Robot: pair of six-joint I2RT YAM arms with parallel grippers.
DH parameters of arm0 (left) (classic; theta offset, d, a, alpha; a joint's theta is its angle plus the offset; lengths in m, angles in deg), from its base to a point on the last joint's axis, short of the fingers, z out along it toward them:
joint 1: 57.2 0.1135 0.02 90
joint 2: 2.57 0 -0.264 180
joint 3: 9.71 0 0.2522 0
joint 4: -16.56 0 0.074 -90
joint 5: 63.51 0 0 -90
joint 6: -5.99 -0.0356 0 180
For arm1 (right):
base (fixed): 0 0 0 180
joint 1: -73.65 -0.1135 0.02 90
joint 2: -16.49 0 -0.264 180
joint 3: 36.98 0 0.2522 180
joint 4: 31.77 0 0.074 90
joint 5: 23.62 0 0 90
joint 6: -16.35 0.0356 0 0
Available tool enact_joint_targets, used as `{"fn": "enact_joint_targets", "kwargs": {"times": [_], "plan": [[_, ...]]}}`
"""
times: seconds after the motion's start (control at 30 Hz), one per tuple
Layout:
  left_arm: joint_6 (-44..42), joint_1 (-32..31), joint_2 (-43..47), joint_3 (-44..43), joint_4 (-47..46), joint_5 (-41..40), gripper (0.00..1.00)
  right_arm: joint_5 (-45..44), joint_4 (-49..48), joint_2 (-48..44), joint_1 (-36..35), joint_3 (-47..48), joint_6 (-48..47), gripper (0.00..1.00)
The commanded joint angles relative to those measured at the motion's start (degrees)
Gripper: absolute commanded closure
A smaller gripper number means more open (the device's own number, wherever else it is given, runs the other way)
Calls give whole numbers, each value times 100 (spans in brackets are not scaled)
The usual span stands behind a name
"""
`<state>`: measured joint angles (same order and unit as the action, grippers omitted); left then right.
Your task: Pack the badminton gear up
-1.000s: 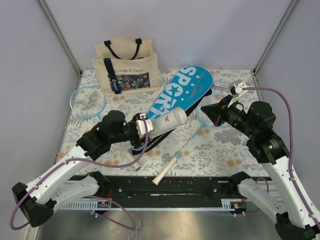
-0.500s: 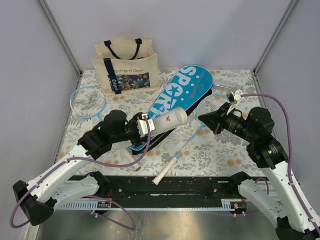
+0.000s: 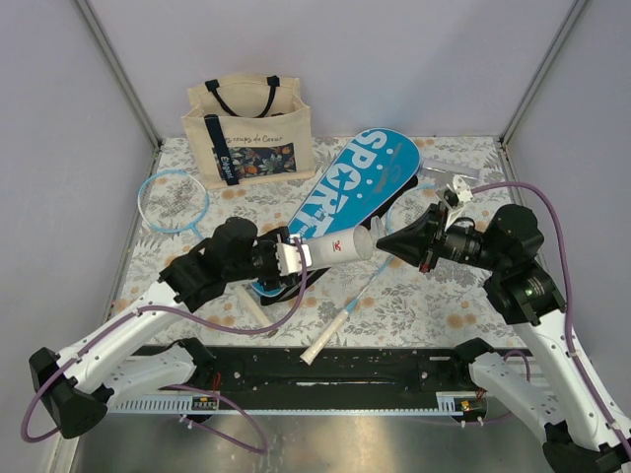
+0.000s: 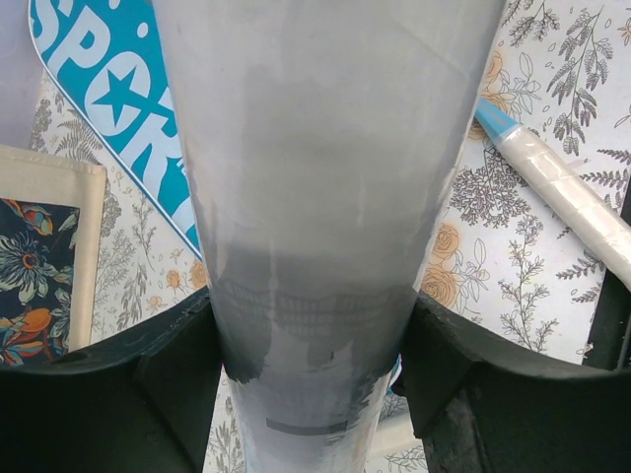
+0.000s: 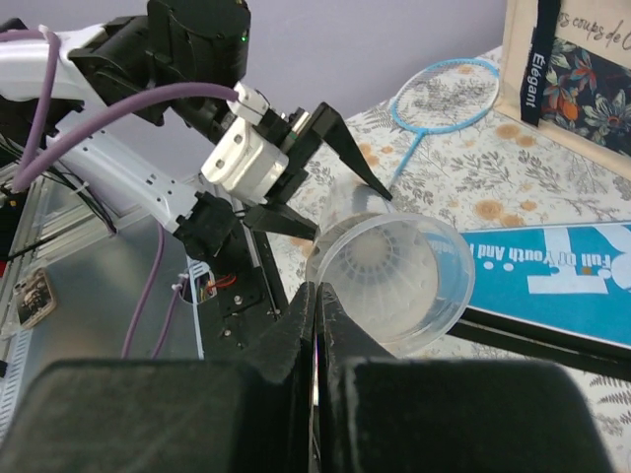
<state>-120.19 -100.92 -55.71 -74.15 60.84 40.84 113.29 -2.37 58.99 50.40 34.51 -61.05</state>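
tube is held level off the worktop, over the near end of the case. left gripper fingers are clamped round its rear. right gripper fingers are pinched together, empty, tips at the open rim. tube looks light, thin-walled and slick. i'd grip mid-body, gently; squeezing the rim likely dents it.

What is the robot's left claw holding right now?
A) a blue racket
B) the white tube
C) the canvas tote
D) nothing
B: the left gripper clamps the white tube between its two fingers, as the left wrist view shows.
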Motion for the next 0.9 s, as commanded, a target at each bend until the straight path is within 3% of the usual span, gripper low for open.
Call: {"fn": "enact_joint_targets", "kwargs": {"times": [0.0,0.87], "plan": [[-328,-57,-47,-452,-319,-64,58,467,-640,127,-5,63,339,100],[-389,-119,-108,-505,-319,68,58,705,-1467,382,-444,-535,1043,100]]}}
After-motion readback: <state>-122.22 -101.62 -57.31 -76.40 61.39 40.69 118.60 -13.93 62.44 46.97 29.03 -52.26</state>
